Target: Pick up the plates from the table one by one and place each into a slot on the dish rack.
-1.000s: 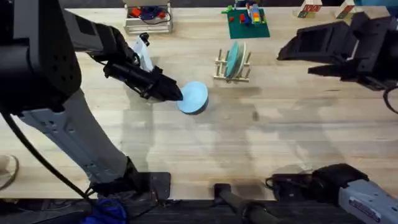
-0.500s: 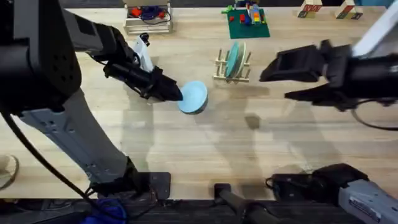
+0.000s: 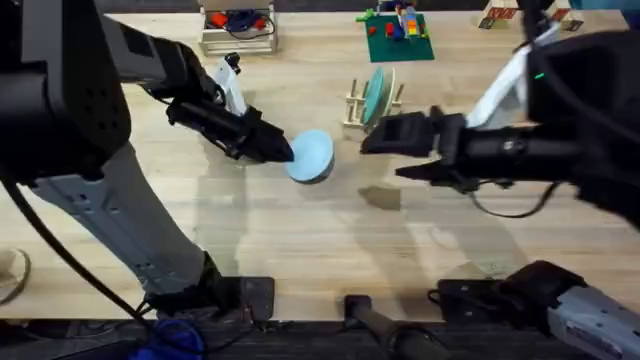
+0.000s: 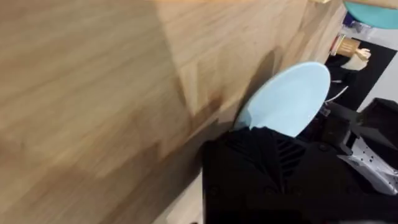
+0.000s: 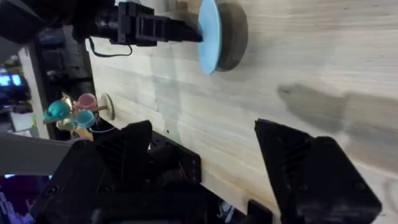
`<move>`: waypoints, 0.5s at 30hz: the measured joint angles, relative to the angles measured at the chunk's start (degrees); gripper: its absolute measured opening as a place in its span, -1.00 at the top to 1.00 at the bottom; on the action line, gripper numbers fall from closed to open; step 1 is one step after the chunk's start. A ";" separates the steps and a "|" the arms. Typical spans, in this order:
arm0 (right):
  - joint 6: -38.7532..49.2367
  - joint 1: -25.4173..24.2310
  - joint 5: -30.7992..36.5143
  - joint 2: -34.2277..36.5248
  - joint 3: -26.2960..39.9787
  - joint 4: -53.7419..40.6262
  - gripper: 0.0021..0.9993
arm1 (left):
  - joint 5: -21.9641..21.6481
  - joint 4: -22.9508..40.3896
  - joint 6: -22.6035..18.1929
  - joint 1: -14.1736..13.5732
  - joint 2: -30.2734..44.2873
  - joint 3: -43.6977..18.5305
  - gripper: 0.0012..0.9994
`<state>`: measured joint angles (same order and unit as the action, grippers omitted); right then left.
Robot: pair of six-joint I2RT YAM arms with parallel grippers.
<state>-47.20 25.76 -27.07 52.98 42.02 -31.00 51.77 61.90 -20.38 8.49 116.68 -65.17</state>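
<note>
My left gripper is shut on the rim of a pale blue plate, holding it tilted just above the table with its shadow underneath. In the left wrist view the plate sticks out past my black finger. The right wrist view shows the plate edge-on, held by the left gripper. My right gripper hovers open just right of the plate, its jaws spread wide with nothing between them. Behind them, the wooden dish rack holds a teal plate and a cream one upright.
A wooden crate with red and dark items and a cable stands at the back left, with a white object in front of it. A green baseplate with bricks lies at the back centre. Bare tabletop stretches in front of the plate.
My right arm has swept in from the far right to the middle, ending open beside the blue plate. The left gripper and the plate have stayed put.
</note>
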 joint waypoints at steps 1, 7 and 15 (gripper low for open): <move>-0.75 1.06 0.55 0.59 -0.79 1.91 -0.99 | -0.02 -0.01 -0.02 0.00 0.00 0.00 0.92; -3.09 7.14 3.02 9.95 -2.32 13.78 -0.99 | -0.01 -0.17 0.00 0.00 0.00 0.00 0.92; -5.35 10.31 3.78 24.47 -2.40 24.50 -0.99 | 0.00 -0.18 0.02 0.00 0.00 0.00 0.92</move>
<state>-52.55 36.07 -23.29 77.45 39.62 -6.50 51.77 61.71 -20.36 8.49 116.68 -65.17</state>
